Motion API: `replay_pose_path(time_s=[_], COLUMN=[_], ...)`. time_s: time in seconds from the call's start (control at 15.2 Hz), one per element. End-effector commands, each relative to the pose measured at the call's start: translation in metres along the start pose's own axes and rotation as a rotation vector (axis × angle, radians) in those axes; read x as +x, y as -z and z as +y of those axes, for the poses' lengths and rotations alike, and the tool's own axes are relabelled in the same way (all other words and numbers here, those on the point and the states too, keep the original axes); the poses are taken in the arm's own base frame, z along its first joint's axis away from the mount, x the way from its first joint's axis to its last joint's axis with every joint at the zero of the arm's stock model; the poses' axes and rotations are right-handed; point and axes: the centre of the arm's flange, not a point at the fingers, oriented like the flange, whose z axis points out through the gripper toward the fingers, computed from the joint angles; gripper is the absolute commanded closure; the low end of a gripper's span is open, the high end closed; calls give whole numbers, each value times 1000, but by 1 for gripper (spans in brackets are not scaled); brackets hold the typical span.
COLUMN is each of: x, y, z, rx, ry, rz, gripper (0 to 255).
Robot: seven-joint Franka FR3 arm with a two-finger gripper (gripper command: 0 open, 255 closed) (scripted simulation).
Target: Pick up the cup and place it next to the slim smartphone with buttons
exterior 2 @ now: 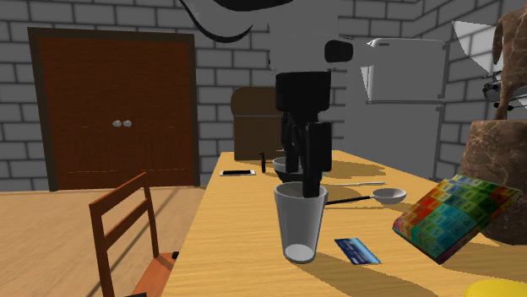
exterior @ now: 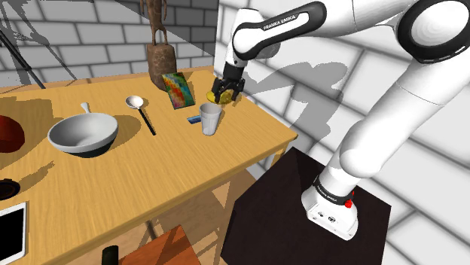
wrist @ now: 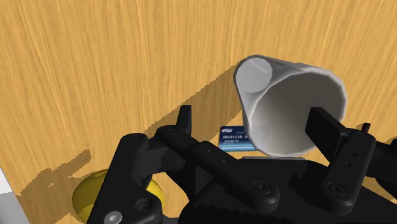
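Note:
A pale grey cup (exterior: 211, 118) stands upright on the wooden table (exterior: 113, 188), near the edge that faces the stand. My black gripper (exterior: 227, 96) hangs open just above and behind it. In the wrist view the cup (wrist: 289, 108) lies toward one finger (wrist: 323, 127) of the gripper (wrist: 254, 124), and neither finger clasps it. From the second exterior view the gripper (exterior 2: 306, 181) hangs right behind the cup (exterior 2: 300, 221), fingertips at rim height. The slim smartphone (exterior 2: 238, 173) lies flat at the table's far end, which is the shoulder view's lower left, where the smartphone (exterior: 11, 229) is cut by the edge.
A blue card (exterior: 192, 119) lies beside the cup, a yellow object (exterior: 218, 96) under the gripper. A colourful book (exterior: 177, 90) leans on a brown statue (exterior: 158, 56). A bowl (exterior: 83, 135) and spoon (exterior: 141, 109) sit mid-table. A chair (exterior 2: 127, 228) stands alongside.

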Motion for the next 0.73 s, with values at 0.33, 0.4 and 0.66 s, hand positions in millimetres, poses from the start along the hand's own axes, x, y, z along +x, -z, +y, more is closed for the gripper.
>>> replay_pose_path(time_s=[0.33,0.4,0.66], x=[15,15,15], y=[-45,-50,-64], z=[-7,-7,-7], rx=[13,13,13], ry=[-7,-7,-7], rz=[-3,-3,-3], gripper=[0,0,0])
